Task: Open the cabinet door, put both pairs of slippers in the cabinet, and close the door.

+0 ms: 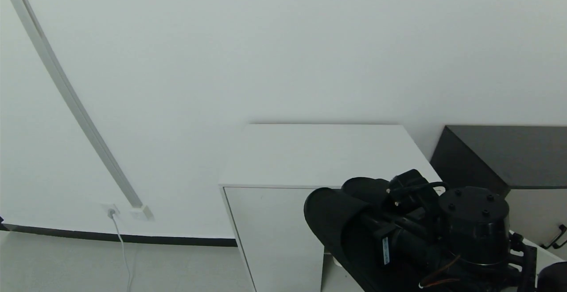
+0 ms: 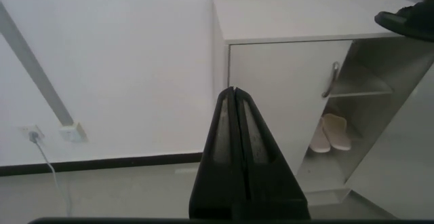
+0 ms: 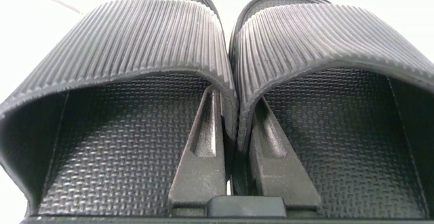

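Two black slippers [image 3: 156,68] pinched in right gripper [image 3: 234,105], two beige slippers [image 2: 330,133] in cabinet [image 2: 285,20]

The right arm [image 1: 447,234] is seen at the lower right of the head view, stretched forward and towards the robot's left. The right gripper [image 3: 232,102] is closed on a load. One of its fingers [image 3: 203,149] is set inside each of the two black slippers [image 3: 135,61], and the adjoining inner walls of the slippers are pinched between them. The left gripper [image 2: 234,95] is pointed forward, its two fingers pressed flat together with nothing held between them.
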{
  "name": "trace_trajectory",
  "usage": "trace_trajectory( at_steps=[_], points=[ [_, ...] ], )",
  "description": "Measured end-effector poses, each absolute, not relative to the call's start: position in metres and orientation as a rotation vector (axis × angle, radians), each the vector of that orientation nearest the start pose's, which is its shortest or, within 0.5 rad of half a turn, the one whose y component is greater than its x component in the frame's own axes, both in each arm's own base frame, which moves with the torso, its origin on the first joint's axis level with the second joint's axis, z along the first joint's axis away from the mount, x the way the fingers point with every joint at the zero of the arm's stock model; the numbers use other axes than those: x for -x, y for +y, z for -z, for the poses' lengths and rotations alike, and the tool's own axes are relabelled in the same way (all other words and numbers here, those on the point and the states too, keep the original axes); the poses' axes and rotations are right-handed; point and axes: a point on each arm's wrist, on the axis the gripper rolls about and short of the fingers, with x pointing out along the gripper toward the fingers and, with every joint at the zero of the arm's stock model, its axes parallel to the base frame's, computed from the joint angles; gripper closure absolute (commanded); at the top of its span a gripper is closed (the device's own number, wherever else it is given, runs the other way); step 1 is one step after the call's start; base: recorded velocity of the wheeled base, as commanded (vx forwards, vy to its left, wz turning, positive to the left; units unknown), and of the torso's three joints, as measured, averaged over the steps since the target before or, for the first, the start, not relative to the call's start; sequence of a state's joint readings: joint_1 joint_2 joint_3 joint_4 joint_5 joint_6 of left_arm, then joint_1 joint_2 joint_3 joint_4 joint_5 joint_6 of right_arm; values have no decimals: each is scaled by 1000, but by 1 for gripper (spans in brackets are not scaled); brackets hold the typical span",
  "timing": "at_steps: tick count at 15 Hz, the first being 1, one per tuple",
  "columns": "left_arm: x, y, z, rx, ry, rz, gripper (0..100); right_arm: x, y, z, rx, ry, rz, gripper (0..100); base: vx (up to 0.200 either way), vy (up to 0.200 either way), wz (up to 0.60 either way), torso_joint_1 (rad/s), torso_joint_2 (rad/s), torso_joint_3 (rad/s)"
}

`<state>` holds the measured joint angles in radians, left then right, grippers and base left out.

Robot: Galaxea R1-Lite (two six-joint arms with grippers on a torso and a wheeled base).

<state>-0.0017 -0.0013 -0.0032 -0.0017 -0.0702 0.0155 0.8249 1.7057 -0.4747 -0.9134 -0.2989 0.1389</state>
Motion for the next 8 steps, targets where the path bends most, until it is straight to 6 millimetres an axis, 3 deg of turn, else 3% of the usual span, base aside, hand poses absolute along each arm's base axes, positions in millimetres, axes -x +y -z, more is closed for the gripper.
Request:
trace_trajectory(
  at_steps=[5,8],
  points=[
    [23,-2,-76,-16,-6,72,100,-185,190,-125,34,310,-499,100,0,-200,0,2,-1,1],
    [23,-2,-76,-16,-5,72,100,-186,190,-125,32,309,-496,100,0,0,0,0,0,0]
  ],
)
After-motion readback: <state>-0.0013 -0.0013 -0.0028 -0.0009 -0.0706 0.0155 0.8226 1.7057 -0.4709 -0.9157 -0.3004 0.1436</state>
